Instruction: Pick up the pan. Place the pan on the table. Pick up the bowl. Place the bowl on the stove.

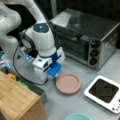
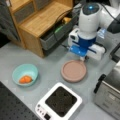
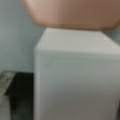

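The dusty-pink pan (image 1: 68,83) (image 2: 74,70) lies flat on the grey table (image 1: 75,105) (image 2: 50,65), between the arm and the stove. My gripper (image 1: 53,75) (image 2: 83,58) is low at the pan's rim, shut on its short white handle (image 3: 75,75). That handle fills the wrist view below the pink pan (image 3: 72,12), with a dark finger (image 3: 20,95) against its left side. The teal bowl (image 2: 23,68) (image 1: 77,117) sits on the table apart from the gripper, with an orange item (image 2: 25,79) inside. The white stove (image 1: 103,93) (image 2: 60,102) has nothing on its black top.
A steel toaster oven (image 1: 85,37) (image 2: 110,95) stands behind the pan and stove. A light wooden shelf unit (image 2: 42,17) stands on one side of the arm, with a dark tray of small items (image 2: 57,32) beside it.
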You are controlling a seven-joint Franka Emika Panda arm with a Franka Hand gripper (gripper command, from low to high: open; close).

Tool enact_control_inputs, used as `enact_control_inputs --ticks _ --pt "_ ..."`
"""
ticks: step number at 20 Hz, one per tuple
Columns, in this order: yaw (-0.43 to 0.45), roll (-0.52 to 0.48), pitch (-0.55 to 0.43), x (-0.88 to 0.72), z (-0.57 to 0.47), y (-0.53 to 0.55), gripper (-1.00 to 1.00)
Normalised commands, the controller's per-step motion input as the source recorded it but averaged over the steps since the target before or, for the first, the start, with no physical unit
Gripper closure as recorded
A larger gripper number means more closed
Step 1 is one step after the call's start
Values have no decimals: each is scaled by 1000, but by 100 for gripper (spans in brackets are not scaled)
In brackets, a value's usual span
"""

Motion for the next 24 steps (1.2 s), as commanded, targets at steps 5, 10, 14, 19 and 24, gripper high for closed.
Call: enact_control_inputs --ticks 5,10,14,19,24 --pt "86 6 -83 -14 -98 -7 -100" --pt "95 16 -83 -28 -52 -42 -100" --pt "101 12 -77 -34 -28 -60 -100" --pt "95 2 -70 -28 -5 -42 -100" --pt "76 15 -49 2 64 14 -100"
